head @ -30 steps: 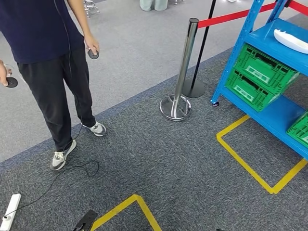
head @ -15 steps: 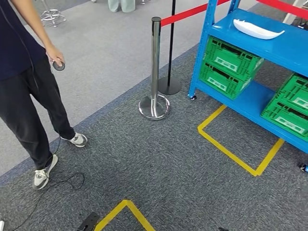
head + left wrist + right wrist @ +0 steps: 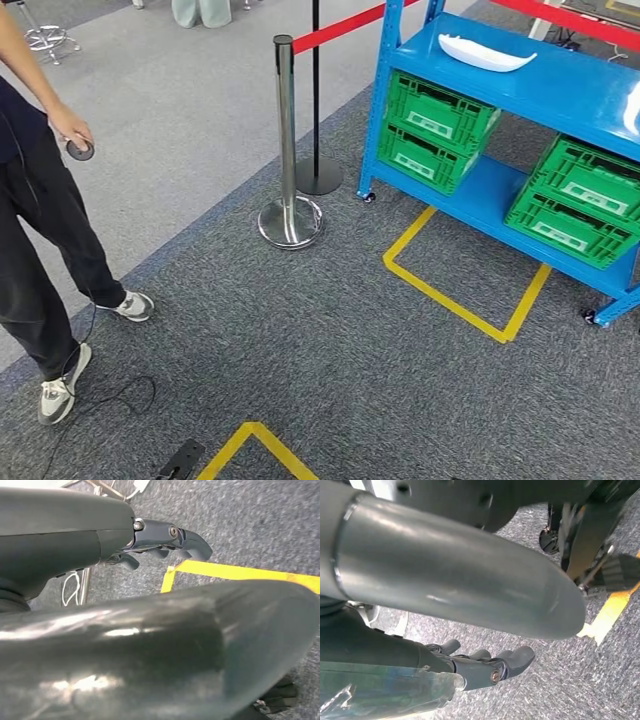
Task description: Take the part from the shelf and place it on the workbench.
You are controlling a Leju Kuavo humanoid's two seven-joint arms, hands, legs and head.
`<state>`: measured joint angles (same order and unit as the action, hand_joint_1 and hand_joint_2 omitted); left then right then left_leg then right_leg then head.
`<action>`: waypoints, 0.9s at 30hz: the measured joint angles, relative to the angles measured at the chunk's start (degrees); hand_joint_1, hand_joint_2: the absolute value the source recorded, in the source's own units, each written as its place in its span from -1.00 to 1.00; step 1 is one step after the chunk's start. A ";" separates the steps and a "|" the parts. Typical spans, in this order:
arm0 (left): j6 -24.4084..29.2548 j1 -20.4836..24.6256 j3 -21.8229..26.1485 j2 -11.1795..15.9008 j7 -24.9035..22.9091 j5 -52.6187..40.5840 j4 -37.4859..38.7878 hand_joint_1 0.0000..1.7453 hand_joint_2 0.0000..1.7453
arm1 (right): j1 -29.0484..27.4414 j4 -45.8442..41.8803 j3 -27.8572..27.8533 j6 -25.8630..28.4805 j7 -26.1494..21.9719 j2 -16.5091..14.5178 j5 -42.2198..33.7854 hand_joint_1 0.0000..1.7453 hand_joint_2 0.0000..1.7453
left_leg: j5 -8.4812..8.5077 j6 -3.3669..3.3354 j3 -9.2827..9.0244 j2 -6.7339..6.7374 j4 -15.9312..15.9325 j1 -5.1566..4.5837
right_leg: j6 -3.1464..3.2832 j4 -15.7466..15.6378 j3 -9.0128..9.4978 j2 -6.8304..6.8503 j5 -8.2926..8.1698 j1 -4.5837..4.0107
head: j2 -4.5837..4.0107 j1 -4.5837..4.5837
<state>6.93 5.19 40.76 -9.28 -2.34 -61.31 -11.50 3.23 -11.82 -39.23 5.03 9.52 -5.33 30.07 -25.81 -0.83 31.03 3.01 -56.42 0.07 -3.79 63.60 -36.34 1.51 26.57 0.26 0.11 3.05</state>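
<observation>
Grey speckled carpet [image 3: 317, 340] runs under everything, with a paler grey floor [image 3: 166, 110] beyond it and yellow tape outlines [image 3: 460, 300] marked on the carpet. My left hand [image 3: 166, 537] hangs beside my body above that carpet, fingers loosely extended with nothing in them, and a yellow tape corner [image 3: 171, 575] lies on the floor just past its fingertips. My right hand [image 3: 486, 665] hangs the same way on my other side, fingers slack and spread, nothing held, more carpet beneath it and a strip of yellow tape [image 3: 610, 612] off beyond.

Well apart from both hands, ahead and toward my right-hand side, stands the blue shelf [image 3: 573, 85]. On its upper deck lies the white part [image 3: 483, 52], long and curved, untouched. Below that deck sit 2 stacks of green crates [image 3: 434, 130], the second stack [image 3: 577, 200] farther along on the lower deck.

Near the shelf's end stands a chrome stanchion post [image 3: 285, 130] with a red belt [image 3: 340, 28], and a black post [image 3: 315, 90] just behind it. Far toward my left-hand side a person [image 3: 34, 210] in dark trousers stands holding a small round black controller [image 3: 79, 150], a cable [image 3: 106, 395] trailing on the carpet by the shoes.
</observation>
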 joint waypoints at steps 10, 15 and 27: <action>-0.01 0.10 -0.02 -0.03 0.09 -0.08 -0.01 -1.00 -1.00 | 0.46 0.00 -0.02 -0.34 0.01 0.04 0.09 -1.00 -1.00 | -7.79 2.30 5.64 -2.21 -13.70 0.09 | 3.05 -5.62 2.86 -2.43 -2.12 0.18 | 0.00 -0.43; -0.02 -0.02 0.00 0.02 0.09 -0.30 -0.01 -1.00 -1.00 | 0.40 0.00 -0.02 -0.63 0.08 0.01 0.22 -1.00 -1.00 | -1.91 2.31 4.24 -3.89 -8.45 0.51 | 2.73 -5.53 2.94 -5.70 -2.21 0.34 | 0.00 -0.44; -0.09 0.09 -0.02 0.10 0.09 -0.48 -0.02 -1.00 -1.00 | 0.13 0.00 -0.01 -0.96 0.11 0.00 0.49 -1.00 -1.00 | 0.21 -0.11 0.59 -1.67 -0.30 0.32 | 0.04 11.09 -5.86 -1.98 5.57 0.36 | 0.00 -0.03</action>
<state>6.84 5.28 40.75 -9.18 -2.25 -61.79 -11.52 3.36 -11.82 -39.24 4.07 9.63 -5.33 30.56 -25.60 -0.94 31.61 1.34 -56.71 0.39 -3.76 74.69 -42.21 -0.47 32.14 0.63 0.11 3.02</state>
